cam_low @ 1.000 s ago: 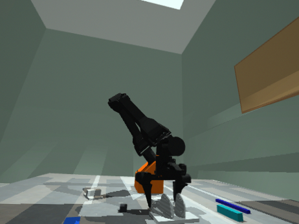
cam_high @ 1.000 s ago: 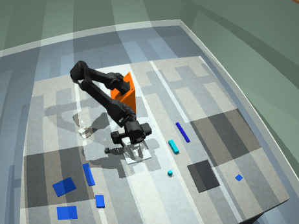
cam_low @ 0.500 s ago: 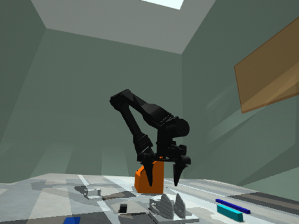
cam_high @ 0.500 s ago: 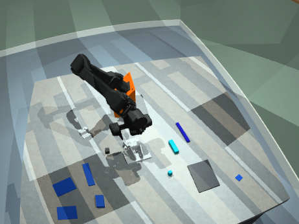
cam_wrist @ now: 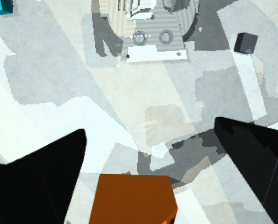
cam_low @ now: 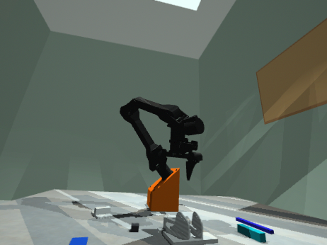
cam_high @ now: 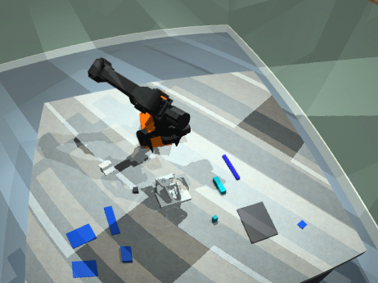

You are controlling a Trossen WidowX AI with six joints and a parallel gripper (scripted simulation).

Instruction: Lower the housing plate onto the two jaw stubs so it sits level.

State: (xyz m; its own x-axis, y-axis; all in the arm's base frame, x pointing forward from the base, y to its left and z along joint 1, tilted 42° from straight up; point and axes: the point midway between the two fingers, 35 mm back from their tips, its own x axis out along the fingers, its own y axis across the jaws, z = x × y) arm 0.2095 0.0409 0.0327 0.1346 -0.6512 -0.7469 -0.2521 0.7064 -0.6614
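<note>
Housing plate (cam_high: 186,197) (cam_low: 209,239) (cam_wrist: 157,54) cut off in wrist view, its seating unclear, jaws (cam_low: 191,180) (cam_wrist: 150,125) wide and empty.

Looks like some kind of bare robotics test room: plain green walls (cam_high: 344,87) (cam_low: 106,107) are enclosing a striped bench (cam_high: 229,123) (cam_low: 21,224), and near its back edge a black arm (cam_high: 123,84) (cam_low: 143,132) is being held up by an orange base (cam_high: 145,121) (cam_low: 166,195).
</note>
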